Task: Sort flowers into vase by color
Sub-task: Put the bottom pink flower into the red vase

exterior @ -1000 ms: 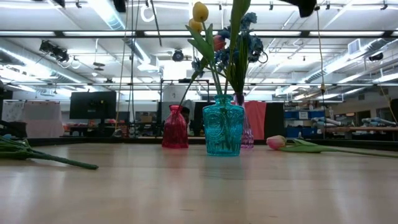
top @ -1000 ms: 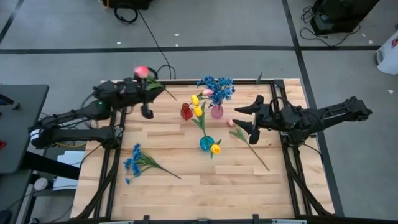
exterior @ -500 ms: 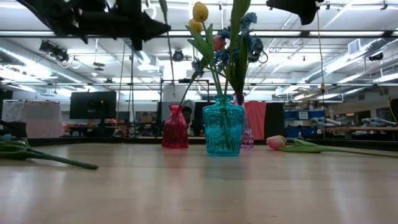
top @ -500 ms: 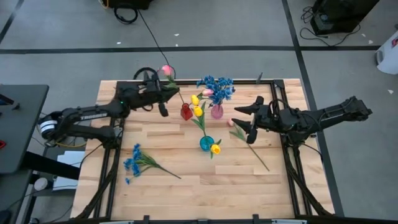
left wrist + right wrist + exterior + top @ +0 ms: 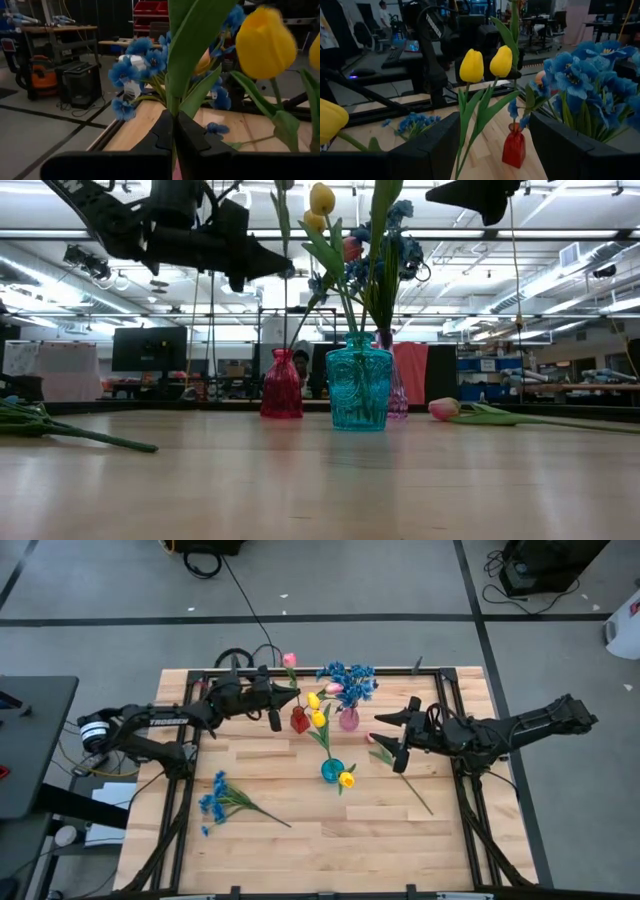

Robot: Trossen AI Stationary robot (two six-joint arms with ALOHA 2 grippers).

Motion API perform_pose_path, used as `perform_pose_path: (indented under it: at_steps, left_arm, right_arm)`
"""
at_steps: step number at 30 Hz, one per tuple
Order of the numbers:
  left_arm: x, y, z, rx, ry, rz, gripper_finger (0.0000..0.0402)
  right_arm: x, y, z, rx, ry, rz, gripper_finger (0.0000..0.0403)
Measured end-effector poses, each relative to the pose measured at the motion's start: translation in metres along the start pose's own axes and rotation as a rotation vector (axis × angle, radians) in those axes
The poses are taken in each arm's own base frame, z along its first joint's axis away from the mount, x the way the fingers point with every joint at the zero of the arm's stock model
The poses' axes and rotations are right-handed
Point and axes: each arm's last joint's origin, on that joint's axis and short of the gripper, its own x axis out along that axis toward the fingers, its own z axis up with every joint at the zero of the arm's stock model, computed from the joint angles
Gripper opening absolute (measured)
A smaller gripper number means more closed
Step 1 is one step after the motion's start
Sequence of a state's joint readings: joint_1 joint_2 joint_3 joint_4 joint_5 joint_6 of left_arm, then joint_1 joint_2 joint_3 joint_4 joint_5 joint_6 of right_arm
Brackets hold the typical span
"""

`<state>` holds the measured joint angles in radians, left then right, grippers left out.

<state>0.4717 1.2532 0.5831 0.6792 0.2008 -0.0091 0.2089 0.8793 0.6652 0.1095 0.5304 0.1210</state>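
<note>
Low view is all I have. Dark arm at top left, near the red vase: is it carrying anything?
Observer: Yes. The left gripper is shut on the green stem of the held pink tulip. The high view puts it just beside the red vase.
Operator: And the arm at top right?
Observer: That's the right gripper, open, above the bud end of the loose pink tulip lying on the table.
Operator: Stems at far left on the table?
Observer: A blue sprig, lying flat toward the table's left side.
</note>
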Motion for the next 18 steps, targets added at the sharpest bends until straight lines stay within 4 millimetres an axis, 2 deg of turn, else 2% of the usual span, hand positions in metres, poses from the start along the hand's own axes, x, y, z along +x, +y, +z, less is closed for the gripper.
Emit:
perform_pose_path:
  at_steps: [5,13,18]
  left_arm:
    - [-0.002,0.000,-0.009,-0.003,-0.039,0.003,0.0011]
    - [-0.022,-0.003,-0.039,-0.022,-0.052,0.031,0.0008]
    - [-0.029,-0.005,-0.048,0.013,-0.064,0.030,0.0008]
  right_arm:
    - [0.001,0.000,-0.001,0.006,0.010,-0.001,0.0249]
    - [0.001,0.000,-0.001,0.008,0.010,-0.004,0.0249]
    - [0.001,0.000,-0.002,0.009,0.010,-0.005,0.0249]
